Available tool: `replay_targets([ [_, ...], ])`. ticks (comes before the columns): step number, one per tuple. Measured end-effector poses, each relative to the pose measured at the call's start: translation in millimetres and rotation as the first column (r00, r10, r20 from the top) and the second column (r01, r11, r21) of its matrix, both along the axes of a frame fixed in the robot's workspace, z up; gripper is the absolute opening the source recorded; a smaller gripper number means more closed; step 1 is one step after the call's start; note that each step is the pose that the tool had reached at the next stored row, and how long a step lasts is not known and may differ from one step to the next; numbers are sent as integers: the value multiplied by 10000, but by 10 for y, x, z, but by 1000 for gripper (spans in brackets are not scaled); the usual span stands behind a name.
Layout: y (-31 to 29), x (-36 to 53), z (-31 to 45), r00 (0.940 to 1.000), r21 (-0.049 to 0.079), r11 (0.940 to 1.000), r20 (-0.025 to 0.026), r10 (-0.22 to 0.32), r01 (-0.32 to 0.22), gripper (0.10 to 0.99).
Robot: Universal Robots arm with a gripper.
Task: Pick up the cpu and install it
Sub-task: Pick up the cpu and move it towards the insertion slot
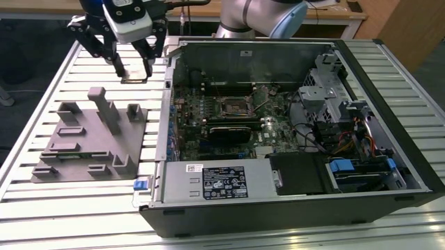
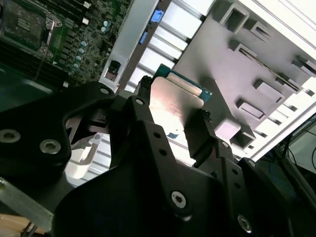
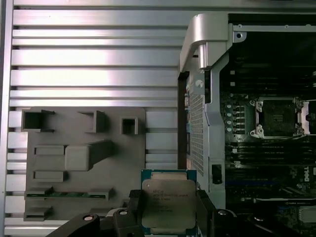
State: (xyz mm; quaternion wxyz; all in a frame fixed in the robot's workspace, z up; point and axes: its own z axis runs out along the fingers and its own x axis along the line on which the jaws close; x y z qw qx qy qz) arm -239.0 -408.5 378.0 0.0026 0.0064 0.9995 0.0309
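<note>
Exterior view: the gripper [image 1: 135, 72] hangs over the table [image 1: 41, 83], beside the case's far corner on the exterior view's left.
Gripper state: its black fingers [image 3: 131, 212] are wide apart and clamp the cpu [image 3: 169, 202] by two opposite edges.
Cpu: a small flat square with a pale brushed-metal top and a green rim. It is held off the table, near the fixture's edge and the case wall.
Case [image 1: 278, 216]: a black tower on its side with the panel off. It holds a green motherboard [image 1: 208, 122], a dark square socket [image 3: 276, 116] in a metal frame, a grey box with a white label [image 1: 215, 179], and bundled cables.
Fixture [image 1: 87, 140]: a matte grey plate with upright posts and rectangular pockets. A thin green strip [image 3: 64, 194] lies in one slot.
Table: ribbed aluminium slats.
Room: wooden furniture [image 1: 393, 21] stands beyond the table.
</note>
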Motion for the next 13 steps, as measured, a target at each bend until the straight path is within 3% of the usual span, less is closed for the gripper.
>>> replay_targets([
  [13, 0, 327, -3, 10000, 0, 10000, 0, -1, 1, 529],
])
